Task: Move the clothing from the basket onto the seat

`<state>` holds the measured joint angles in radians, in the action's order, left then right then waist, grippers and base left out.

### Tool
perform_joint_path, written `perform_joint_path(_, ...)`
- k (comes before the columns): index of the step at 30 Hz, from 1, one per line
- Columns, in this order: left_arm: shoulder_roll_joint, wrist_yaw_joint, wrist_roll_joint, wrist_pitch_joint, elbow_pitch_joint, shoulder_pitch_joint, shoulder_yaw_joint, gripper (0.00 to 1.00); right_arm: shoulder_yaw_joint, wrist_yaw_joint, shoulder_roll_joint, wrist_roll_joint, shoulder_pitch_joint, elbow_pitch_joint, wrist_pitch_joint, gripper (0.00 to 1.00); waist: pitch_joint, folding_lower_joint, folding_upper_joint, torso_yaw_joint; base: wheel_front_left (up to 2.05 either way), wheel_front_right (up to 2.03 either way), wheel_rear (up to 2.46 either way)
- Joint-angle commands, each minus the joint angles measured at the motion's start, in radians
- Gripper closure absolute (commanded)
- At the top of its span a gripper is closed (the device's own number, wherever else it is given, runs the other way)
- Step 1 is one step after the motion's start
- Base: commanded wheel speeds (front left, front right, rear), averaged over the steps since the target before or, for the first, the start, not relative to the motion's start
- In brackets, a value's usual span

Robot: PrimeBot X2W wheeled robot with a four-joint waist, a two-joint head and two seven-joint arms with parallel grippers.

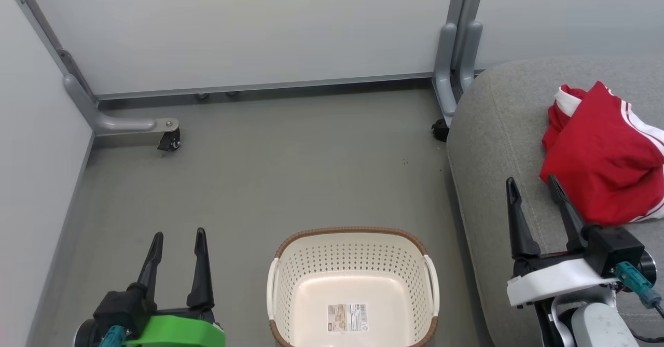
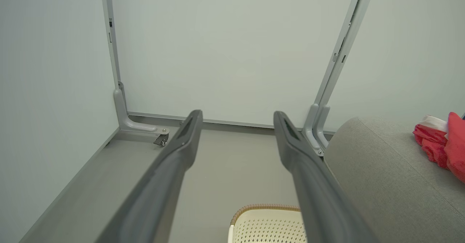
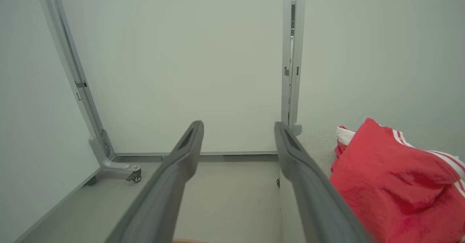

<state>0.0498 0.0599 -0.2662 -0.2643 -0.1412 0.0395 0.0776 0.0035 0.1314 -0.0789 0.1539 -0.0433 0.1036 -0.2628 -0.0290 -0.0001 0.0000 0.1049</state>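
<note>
The red clothing (image 1: 604, 155) with white stripes lies heaped on the grey seat (image 1: 498, 129) at the right; it also shows as red clothing (image 3: 396, 188) on the seat (image 3: 316, 148) in the right wrist view and as clothing (image 2: 441, 143) on the seat (image 2: 381, 170) in the left wrist view. The cream basket (image 1: 353, 253) stands on the floor at bottom centre, holding nothing but its label. My right gripper (image 1: 534, 191) is open over the seat, just left of the clothing. My left gripper (image 1: 179, 238) is open over the floor, left of the basket (image 2: 267, 223).
Pale partition panels (image 1: 233, 25) wall in the grey floor (image 1: 259, 170) at the back and left. Their grey feet carry small castors (image 1: 170, 142) at the back left and by the seat's corner (image 1: 440, 129).
</note>
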Motion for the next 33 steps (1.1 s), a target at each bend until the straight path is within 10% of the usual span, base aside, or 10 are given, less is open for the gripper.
perform_joint_path(1, 0.002, -0.009, 0.001, 0.000, -0.001, 0.006, 0.001, 0.00, 0.004, -0.002, 0.001, -0.010, 0.015, 0.004, -0.003, 0.00, -0.005, 0.0001, 0.0000, 0.006, 0.00, 0.00, 0.00)
perform_joint_path(33, 0.002, 0.030, -0.111, 0.000, -0.035, 0.023, -0.044, 0.00, -0.003, -0.002, 0.006, -0.030, 0.021, -0.001, -0.003, 0.00, -0.018, 0.0001, 0.0000, -0.022, 0.00, 0.00, 0.00)
